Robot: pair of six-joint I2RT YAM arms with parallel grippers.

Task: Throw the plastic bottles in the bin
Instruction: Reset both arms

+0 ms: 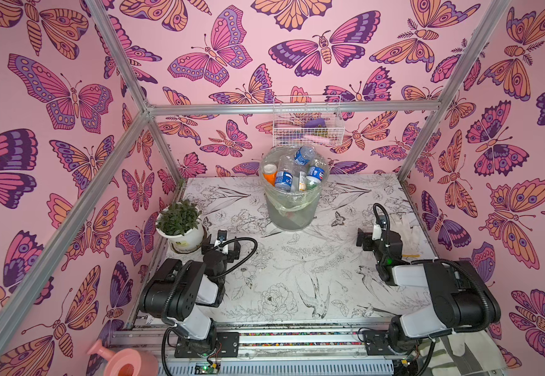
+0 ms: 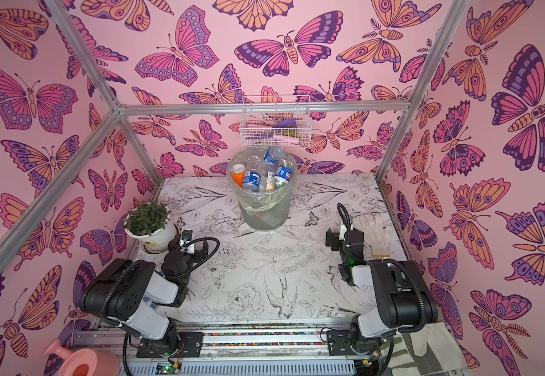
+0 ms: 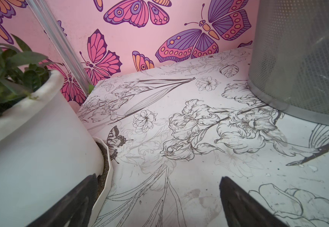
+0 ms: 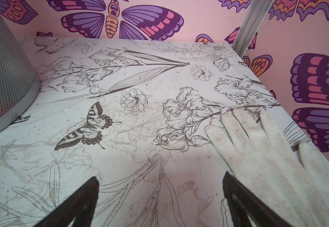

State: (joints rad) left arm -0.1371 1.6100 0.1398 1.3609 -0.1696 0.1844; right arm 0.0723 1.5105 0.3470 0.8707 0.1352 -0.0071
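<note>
Several plastic bottles are heaped in the bin, reaching up to its rim. The bin stands near the middle of the table's far edge. Our left gripper sits low by the table's left edge, just beside the white flowerpot, its jaws spread wide over bare tabletop. Our right gripper is by the right edge, jaws likewise wide apart and holding nothing, one finger just beside a white glove.

Pot w/ plant is sitting at surface left edge; glove is lying flat nr right edge; basket is hanging on back wall; pink watering can is standing off surface, front-left.
</note>
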